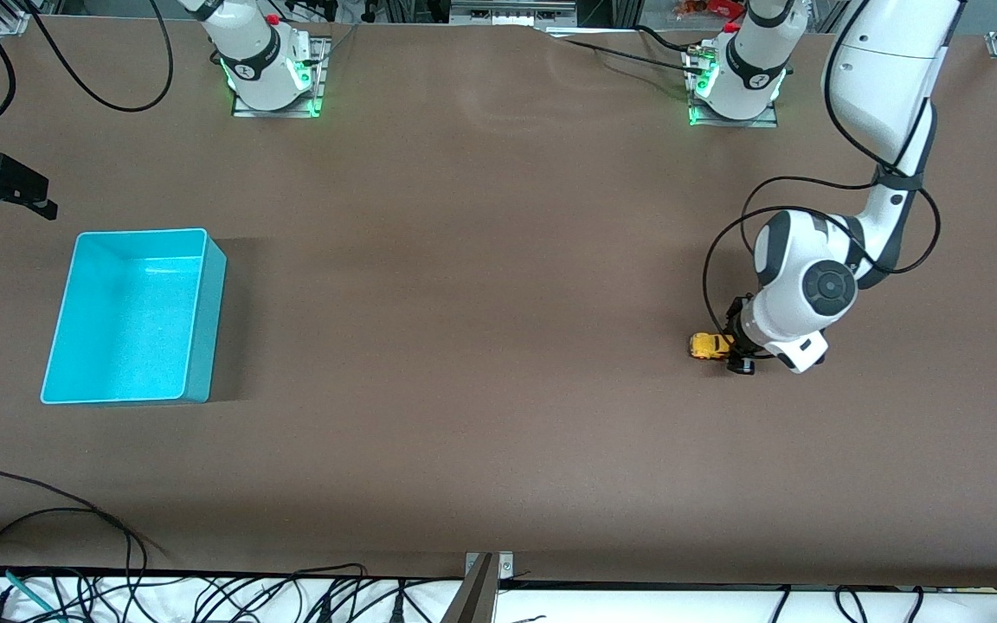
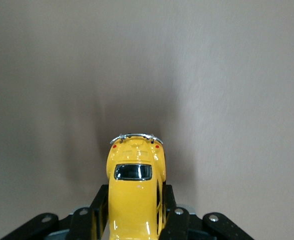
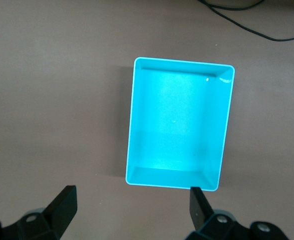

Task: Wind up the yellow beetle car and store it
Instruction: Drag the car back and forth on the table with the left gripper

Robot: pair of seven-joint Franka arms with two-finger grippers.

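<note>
Nearest the front camera we find the tiny bright yellow beetle car, a rounded toy with dark windows, held just above the brown tabletop toward the left arm's end. We see the left gripper down at the car, its black fingers pressed against both flanks of the yellow body in the left wrist view, so we judge the car gripped and lifted a little, its wheels apparently off the surface.

Well apart from it, toward the right arm's end and slightly farther from the front camera, sits the turquoise rectangular plastic bin, with nothing inside it. We see the right gripper hanging above the bin's edge with its fingers spread wide and nothing between them; that arm waits.

We judge the task to be at its start: the grasp is made, but the winding-up, presumably by dragging the car backward along the tabletop, looks still to be done, and the car is not yet stored in the bin.

We count one car, one bin, two arms and two grippers.
</note>
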